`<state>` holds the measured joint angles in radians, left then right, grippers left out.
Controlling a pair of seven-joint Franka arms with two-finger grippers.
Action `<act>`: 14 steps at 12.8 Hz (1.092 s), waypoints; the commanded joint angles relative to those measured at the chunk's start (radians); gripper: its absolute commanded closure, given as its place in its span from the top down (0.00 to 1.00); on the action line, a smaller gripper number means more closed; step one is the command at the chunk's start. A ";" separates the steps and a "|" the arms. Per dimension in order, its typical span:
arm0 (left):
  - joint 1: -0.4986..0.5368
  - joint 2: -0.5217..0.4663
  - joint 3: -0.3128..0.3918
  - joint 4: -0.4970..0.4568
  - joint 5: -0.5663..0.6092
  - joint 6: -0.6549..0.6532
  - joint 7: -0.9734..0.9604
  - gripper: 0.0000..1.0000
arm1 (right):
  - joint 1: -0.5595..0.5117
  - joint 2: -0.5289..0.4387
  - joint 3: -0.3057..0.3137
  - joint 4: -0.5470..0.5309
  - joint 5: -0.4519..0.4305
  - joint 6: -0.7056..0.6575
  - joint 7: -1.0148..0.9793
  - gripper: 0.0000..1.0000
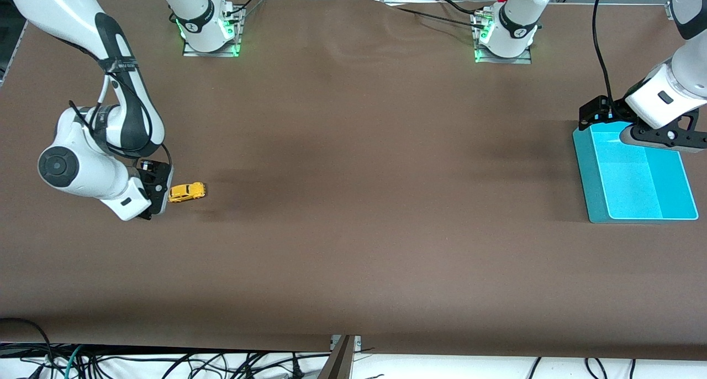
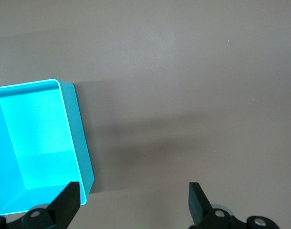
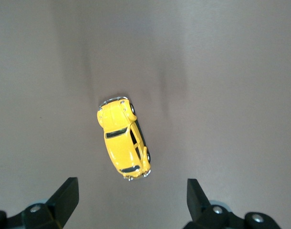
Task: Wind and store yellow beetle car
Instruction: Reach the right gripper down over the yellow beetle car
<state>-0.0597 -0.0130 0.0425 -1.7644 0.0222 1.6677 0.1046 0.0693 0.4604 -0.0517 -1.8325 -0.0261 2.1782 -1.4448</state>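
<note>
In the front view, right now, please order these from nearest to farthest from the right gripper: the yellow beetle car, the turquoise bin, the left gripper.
1. Yellow beetle car: on the table just beside the right gripper.
2. Left gripper: over the bin's corner, at the left arm's end.
3. Turquoise bin: the same end; too close to the left gripper to rank surely.

No readable text, label, brand or number is showing on anything in these views. The two white robot arm bases (image 1: 207,22) (image 1: 505,33) are each carrying a small round dark mark on their collar bands, possibly a maker's emblem, but it is not resolving into legible characters.
</note>
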 commanded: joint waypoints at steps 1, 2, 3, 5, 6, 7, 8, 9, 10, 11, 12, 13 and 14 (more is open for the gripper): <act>0.003 -0.015 -0.001 -0.015 0.010 0.004 0.009 1.00 | -0.003 -0.046 0.004 -0.111 0.000 0.119 -0.093 1.00; 0.003 -0.015 -0.001 -0.015 0.009 0.004 0.021 1.00 | -0.003 -0.046 0.004 -0.132 0.000 0.146 -0.100 1.00; 0.003 -0.015 -0.001 -0.015 0.008 0.004 0.027 1.00 | -0.003 -0.046 0.004 -0.149 0.000 0.170 -0.104 1.00; 0.003 -0.015 -0.001 -0.015 0.008 0.004 0.027 1.00 | -0.003 -0.045 0.006 -0.183 0.000 0.231 -0.134 1.00; 0.004 -0.015 -0.001 -0.015 0.008 0.004 0.027 1.00 | -0.005 -0.042 0.006 -0.201 0.000 0.265 -0.150 1.00; 0.004 -0.015 -0.001 -0.015 0.008 0.004 0.027 1.00 | -0.005 -0.040 0.006 -0.218 0.000 0.296 -0.169 1.00; 0.004 -0.015 -0.001 -0.015 0.008 0.004 0.027 1.00 | -0.005 -0.042 0.007 -0.237 0.000 0.316 -0.173 0.99; 0.003 -0.015 -0.001 -0.015 0.008 0.004 0.027 1.00 | -0.005 -0.042 0.007 -0.252 0.000 0.333 -0.175 0.99; 0.004 -0.015 -0.001 -0.015 0.008 0.004 0.027 1.00 | -0.005 -0.042 0.009 -0.263 0.000 0.345 -0.187 0.99; 0.004 -0.015 -0.001 -0.015 0.008 0.004 0.027 1.00 | -0.005 -0.042 0.009 -0.267 0.000 0.351 -0.196 0.99; 0.004 -0.013 -0.001 -0.015 0.008 0.004 0.029 1.00 | -0.005 -0.042 0.010 -0.271 0.000 0.353 -0.198 0.98; 0.004 -0.013 -0.001 -0.015 0.008 0.004 0.029 1.00 | -0.005 -0.043 0.010 -0.275 0.000 0.353 -0.216 0.98; 0.004 -0.013 -0.001 -0.015 0.008 0.004 0.029 1.00 | -0.006 -0.048 0.010 -0.283 0.002 0.353 -0.233 0.98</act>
<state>-0.0597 -0.0130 0.0425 -1.7651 0.0222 1.6677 0.1087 0.0696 0.4533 -0.0483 -2.0682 -0.0261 2.5129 -1.6373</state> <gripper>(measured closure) 0.000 0.018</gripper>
